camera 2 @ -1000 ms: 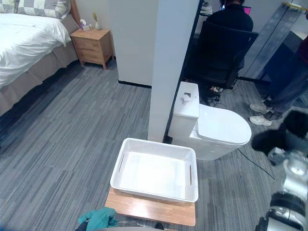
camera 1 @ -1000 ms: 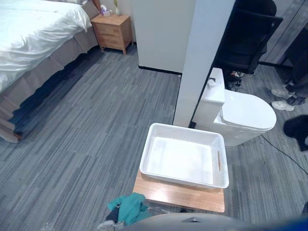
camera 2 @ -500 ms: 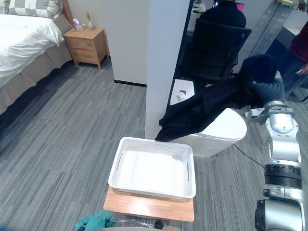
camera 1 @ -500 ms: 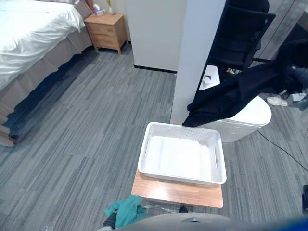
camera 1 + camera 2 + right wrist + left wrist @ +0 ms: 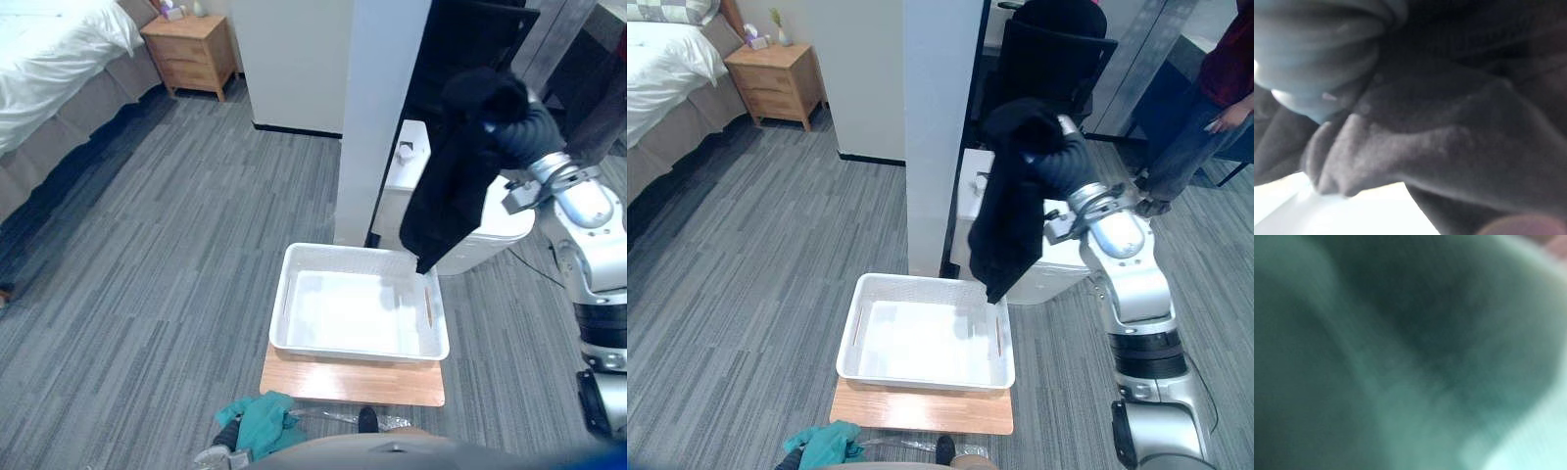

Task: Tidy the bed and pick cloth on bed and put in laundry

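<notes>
A black cloth [image 5: 451,186] hangs straight down from my raised right arm, its lower tip just over the far right corner of the white laundry basket [image 5: 358,351]. The cloth bunches over my right hand [image 5: 1317,44], where a grey-blue finger presses into its dark folds. The basket stands with nothing in it on a low wooden stand [image 5: 353,384]. A teal cloth [image 5: 263,421] sits at the near edge below the stand, bunched on my left hand [image 5: 214,456]; the same teal cloth [image 5: 1400,357] lies right against the left wrist camera.
A white pillar [image 5: 377,117] rises just behind the basket, with a white toilet [image 5: 490,245] to its right behind the hanging cloth. The bed [image 5: 49,59] and a wooden nightstand [image 5: 191,49] are far left. A person [image 5: 1215,88] stands at the back right by a black chair [image 5: 1048,59].
My right arm swung in from the right, carrying the black cloth from over the toilet to hang by the basket's far right corner. The camera has shifted; the teal cloth stays low.
</notes>
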Available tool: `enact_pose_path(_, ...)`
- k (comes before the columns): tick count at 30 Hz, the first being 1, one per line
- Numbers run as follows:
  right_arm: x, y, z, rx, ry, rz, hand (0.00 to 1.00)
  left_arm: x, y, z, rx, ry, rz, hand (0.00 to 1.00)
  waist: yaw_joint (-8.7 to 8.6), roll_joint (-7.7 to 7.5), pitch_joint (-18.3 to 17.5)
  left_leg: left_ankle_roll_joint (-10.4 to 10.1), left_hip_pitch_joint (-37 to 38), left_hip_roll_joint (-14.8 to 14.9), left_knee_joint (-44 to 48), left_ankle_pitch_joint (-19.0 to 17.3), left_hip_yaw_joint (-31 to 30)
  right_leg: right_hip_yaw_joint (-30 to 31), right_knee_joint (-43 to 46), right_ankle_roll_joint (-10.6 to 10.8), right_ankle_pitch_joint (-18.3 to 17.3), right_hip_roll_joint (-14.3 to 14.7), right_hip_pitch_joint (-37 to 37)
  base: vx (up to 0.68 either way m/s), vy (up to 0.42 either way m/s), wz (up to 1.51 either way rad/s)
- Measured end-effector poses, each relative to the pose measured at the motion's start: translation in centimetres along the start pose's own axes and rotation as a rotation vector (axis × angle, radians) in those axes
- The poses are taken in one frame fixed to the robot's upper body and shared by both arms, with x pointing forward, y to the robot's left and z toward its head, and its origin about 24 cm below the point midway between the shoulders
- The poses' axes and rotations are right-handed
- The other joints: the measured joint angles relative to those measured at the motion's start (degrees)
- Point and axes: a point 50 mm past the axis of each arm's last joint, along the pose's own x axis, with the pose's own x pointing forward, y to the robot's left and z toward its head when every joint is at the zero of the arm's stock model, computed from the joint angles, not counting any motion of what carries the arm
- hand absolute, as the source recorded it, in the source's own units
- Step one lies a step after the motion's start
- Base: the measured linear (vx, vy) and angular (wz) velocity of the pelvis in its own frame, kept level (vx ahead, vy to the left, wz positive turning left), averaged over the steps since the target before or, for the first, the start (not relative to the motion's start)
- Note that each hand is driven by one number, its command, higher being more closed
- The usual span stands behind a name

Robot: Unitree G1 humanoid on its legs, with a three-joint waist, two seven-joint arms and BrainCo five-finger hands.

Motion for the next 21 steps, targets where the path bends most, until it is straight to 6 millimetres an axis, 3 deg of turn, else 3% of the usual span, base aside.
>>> enact_pose_path(3, -0.6, 3.0, -1.9, 0.076, 0.080, 0.094, 1.00, 0.2, -0.4, 0.2, 0.036, 0.005, -0.014, 1.00, 0.09, 0.01, 0.03, 0.01, -0.02, 0.01, 0.08, 0.00, -0.04, 0.12, 0.01, -0.01, 0.02, 0.01, 0.00, -0.03, -0.016, 0.00)
enact_pose_path(5, -2.0, 5.2, -4.3, 0.146, 0.182, 0.149, 1.00, 0.2, -0.4, 0.4, 0.044, 0.000, -0.011, 1.00, 0.24, 0.08, 0.13, 0.01, -0.04, 0.01, 0.10, 0.00, -0.10, 0.20, 0.02, -0.02, 0.03, 0.01, -0.01, 0.00, 0.000, 0.00)
enact_pose_path(7, -4.5, 8.2, -7.1, 0.231, 0.319, 0.238, 1.00, 0.2, -0.5, 0.6, 0.063, -0.007, -0.017, 1.00, 0.23, 0.35, 0.49, 0.01, -0.18, 0.01, 0.09, 0.00, -0.16, 0.24, 0.02, -0.02, 0.03, 0.02, -0.12, 0.00, 0.000, 0.00)
enact_pose_path(10, -7.1, 10.7, -9.0, 0.286, 0.421, 0.334, 1.00, 0.3, -0.7, 1.1, 0.075, -0.023, -0.020, 1.00, 0.10, 0.69, 1.71, 0.01, -0.26, -0.02, 0.08, 0.00, -0.17, 0.27, 0.03, -0.01, 0.08, 0.01, -0.22, 0.00, 0.000, 0.00)
enact_pose_path(14, -8.3, 12.7, -9.8, 0.279, 0.464, 0.395, 1.00, 0.4, -1.4, 1.7, 0.108, -0.035, -0.039, 1.00, -0.06, 0.77, 1.78, 0.00, -0.25, 0.04, 0.10, 0.02, -0.28, 0.08, 0.08, -0.03, 0.11, 0.07, -0.17, 0.00, 0.001, 0.01)
enact_pose_path(21, -8.8, 14.9, -13.5, 0.247, 0.621, 0.382, 1.00, 0.5, -2.1, 2.1, 0.150, -0.044, -0.059, 1.00, 0.89, 1.07, 2.12, -0.01, -0.02, 0.21, 0.61, 0.03, -1.16, -0.82, 0.34, 0.09, 0.02, -0.07, 0.86, -0.02, -0.005, 0.08)
